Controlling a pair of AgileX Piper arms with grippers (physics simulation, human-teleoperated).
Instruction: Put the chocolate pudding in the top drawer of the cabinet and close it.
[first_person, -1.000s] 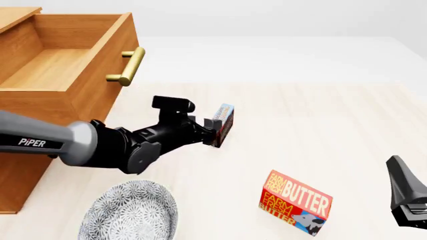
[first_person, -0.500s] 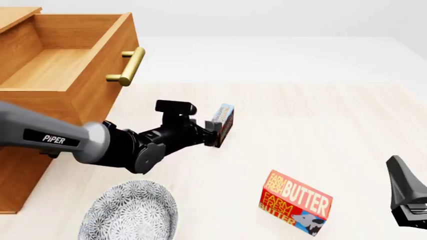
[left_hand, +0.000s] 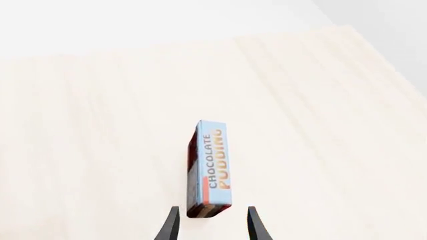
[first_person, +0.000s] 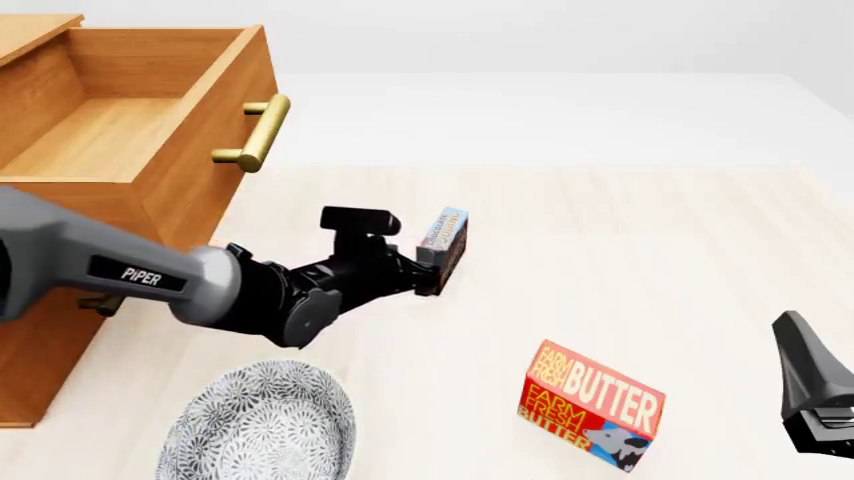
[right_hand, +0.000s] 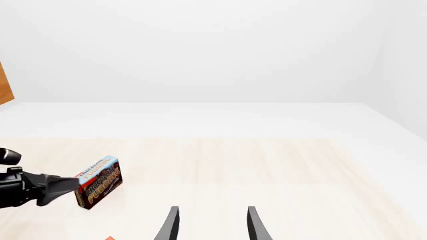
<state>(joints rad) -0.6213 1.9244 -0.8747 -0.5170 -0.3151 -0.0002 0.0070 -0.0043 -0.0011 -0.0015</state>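
The chocolate pudding (first_person: 445, 243) stands on its thin edge on the table, its light blue band up; it also shows in the left wrist view (left_hand: 211, 167) and the right wrist view (right_hand: 100, 182). My left gripper (first_person: 430, 268) is open, with its fingertips (left_hand: 173, 225) on either side of the box's near end and a gap on both sides. The top drawer (first_person: 200, 150) of the cabinet (first_person: 40, 330) is pulled open and empty, its brass handle (first_person: 260, 133) facing the table. My right gripper (first_person: 807, 390) is open and empty at the front right, seen also in its own wrist view (right_hand: 212, 225).
A red "BUTTER" box (first_person: 594, 405) stands at the front, right of centre. A grey patterned plate (first_person: 260, 425) lies at the front left under my left arm. The open drawer overhangs the table's left side.
My left arm has reached a little further forward, bringing its fingertips up around the pudding's near end. The pudding and the right arm have not moved.
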